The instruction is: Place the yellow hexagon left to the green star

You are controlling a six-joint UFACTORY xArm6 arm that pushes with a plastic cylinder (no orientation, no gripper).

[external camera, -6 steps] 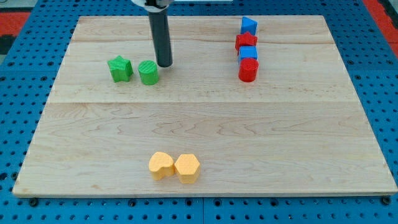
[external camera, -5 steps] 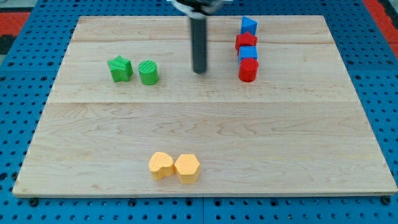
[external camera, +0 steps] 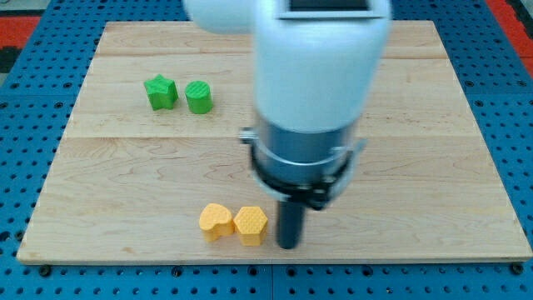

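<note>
The wooden board (external camera: 466, 167) fills the view, and much of its centre and top-right is hidden by the blurred white body of the arm (external camera: 321, 75), so whatever lies behind it cannot be made out. From the arm a dark rod descends toward the bottom edge; my tip (external camera: 288, 246) is set on the board just beside the yellow hexagon (external camera: 251, 225), on its right-hand side, with contact too close to call. No claw is fitted — the rod has nothing to open or close and nothing is held. The hexagon sits near the bottom edge, a little left of the middle, touching the yellow heart-like block (external camera: 216, 222) on its left. Well apart, toward the top-left corner, the green star (external camera: 161, 92) stands with the green cylinder (external camera: 199, 97) just beside it on the right. The step in hand is judged to be the approach to the hexagon, with the push not yet begun. The next move likely calls for a long push up and leftward — steered around the heart-like block and past the star's left side.
</note>
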